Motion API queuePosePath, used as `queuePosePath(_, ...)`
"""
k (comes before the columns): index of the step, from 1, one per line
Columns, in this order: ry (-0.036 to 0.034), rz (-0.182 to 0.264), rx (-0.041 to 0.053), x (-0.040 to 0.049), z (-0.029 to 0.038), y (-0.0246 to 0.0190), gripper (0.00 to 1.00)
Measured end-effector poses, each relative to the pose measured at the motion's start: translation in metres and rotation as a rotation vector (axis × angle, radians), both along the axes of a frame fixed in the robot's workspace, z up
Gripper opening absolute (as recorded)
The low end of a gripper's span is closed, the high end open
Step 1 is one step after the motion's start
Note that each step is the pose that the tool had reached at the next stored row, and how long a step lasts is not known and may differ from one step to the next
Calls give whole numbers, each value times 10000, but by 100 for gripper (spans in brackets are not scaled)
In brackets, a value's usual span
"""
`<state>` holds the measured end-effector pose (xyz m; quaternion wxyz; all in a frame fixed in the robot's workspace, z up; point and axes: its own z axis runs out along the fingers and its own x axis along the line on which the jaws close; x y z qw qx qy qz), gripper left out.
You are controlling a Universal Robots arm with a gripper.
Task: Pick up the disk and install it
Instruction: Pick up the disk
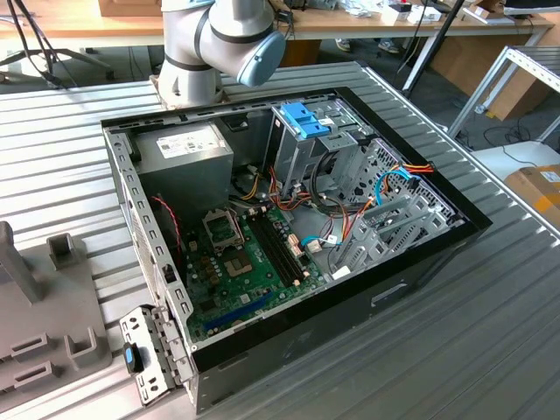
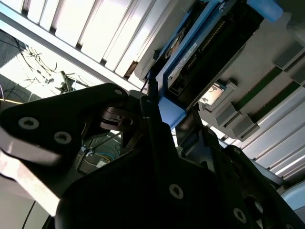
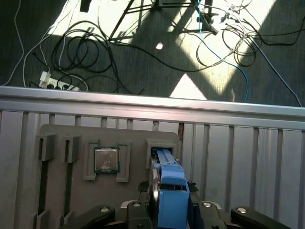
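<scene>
Grasping the disk (image 3: 171, 191), claw (image 2: 153, 95) clenched on its blue frame, at grey holder (image 3: 133, 143) slot

Reads as a robotics lab or test workshop rather than a home or an office: a robot arm (image 1: 219, 39) standing at the far edge of a ribbed metal table (image 1: 490, 350), an open computer case (image 1: 350, 306) lying on it with the motherboard (image 1: 245, 262) bared, and a grey moulded fixture (image 1: 44, 324) with slots just beside the case. Beyond the table, a wooden bench (image 1: 105, 22), tripod legs (image 1: 35, 48) and cardboard boxes (image 1: 538, 188). Down past the table's edge, dark carpet (image 3: 157, 71) strewn with tangled cables (image 3: 86, 52) and a power strip (image 3: 52, 82).
</scene>
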<state>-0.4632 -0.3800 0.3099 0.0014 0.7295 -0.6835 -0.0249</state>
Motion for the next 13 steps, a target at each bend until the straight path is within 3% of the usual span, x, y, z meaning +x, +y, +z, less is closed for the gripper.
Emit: queuePosePath(13,1,0,0,2,0,0,37)
